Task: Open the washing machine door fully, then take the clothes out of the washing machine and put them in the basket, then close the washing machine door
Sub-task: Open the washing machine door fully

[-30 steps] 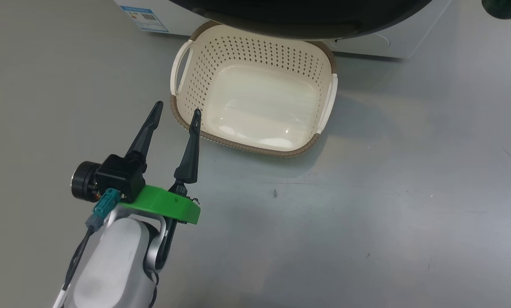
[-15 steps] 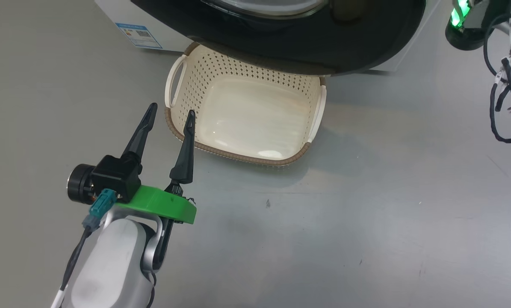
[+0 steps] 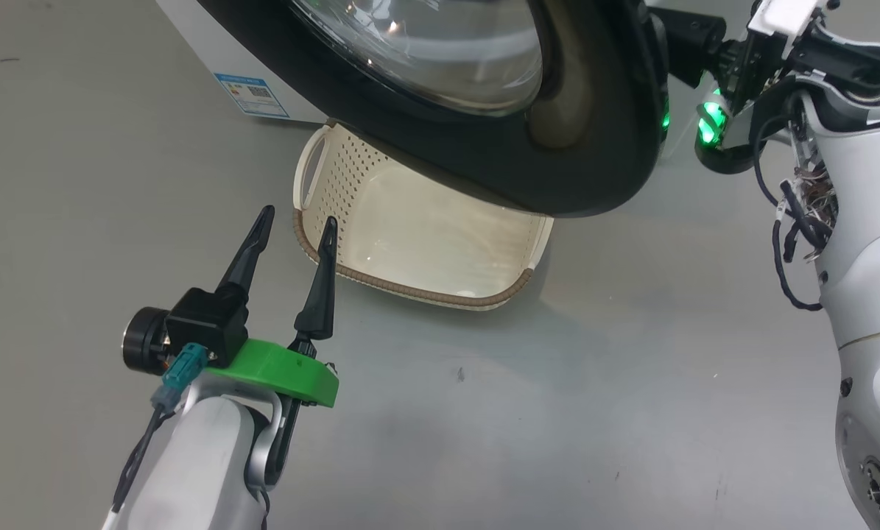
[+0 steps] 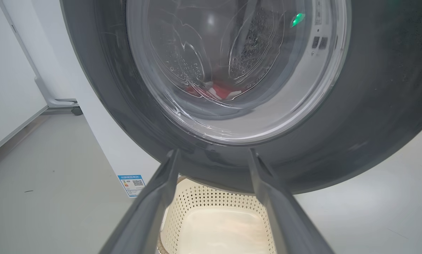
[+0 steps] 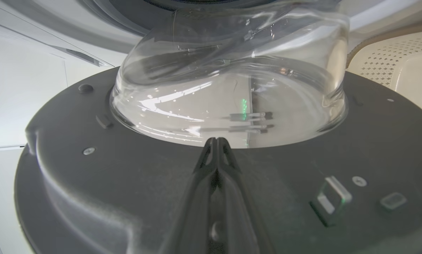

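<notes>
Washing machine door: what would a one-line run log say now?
door part open over empty basket | clothes in drum | left fingers open, empty | right fingers shut by door's inner side

Bright, even indoor light from overhead. The grey floor (image 3: pixel 631 383) carries pale glare and a soft shadow beside the basket (image 3: pixel 410 291). White highlights streak the glass of the washing machine door (image 3: pixel 447 96). Close to my wrist cameras, my left fingers (image 4: pixel 150 211) and right fingers (image 5: pixel 211 197) look blurred.
</notes>
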Controlling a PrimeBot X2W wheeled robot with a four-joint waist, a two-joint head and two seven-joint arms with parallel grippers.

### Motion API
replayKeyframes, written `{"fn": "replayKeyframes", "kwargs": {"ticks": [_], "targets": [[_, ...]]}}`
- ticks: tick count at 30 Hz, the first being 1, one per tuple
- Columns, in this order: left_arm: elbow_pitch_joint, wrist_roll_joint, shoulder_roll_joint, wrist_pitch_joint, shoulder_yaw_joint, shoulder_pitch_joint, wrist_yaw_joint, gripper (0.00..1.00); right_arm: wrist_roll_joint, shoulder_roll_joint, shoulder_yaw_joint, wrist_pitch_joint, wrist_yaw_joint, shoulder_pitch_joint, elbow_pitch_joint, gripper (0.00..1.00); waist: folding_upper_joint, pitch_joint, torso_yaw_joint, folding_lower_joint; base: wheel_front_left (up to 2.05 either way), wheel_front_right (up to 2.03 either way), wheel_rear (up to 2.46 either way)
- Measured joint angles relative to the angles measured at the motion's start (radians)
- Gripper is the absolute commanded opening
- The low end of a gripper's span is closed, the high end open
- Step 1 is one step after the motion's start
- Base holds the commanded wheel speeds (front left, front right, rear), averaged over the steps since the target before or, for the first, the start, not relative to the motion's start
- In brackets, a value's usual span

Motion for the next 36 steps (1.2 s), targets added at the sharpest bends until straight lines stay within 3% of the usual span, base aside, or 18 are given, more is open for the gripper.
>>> {"fn": "replayKeyframes", "kwargs": {"ticks": [21,36], "targets": [[0.036,0.013,0.001,0.000,-0.019,0.086,-0.001,1.00,0.070,0.046,0.054,0.085,0.022,0.186,-0.007,0.00,0.0000,-0.137,0.015,0.0000,0.00,0.00,0.00],[0.038,0.017,0.002,0.000,-0.029,0.127,-0.001,1.00,0.139,0.055,0.122,0.101,0.023,0.288,-0.059,0.00,0.0000,-0.198,0.064,0.0000,0.00,0.00,0.00]]}}
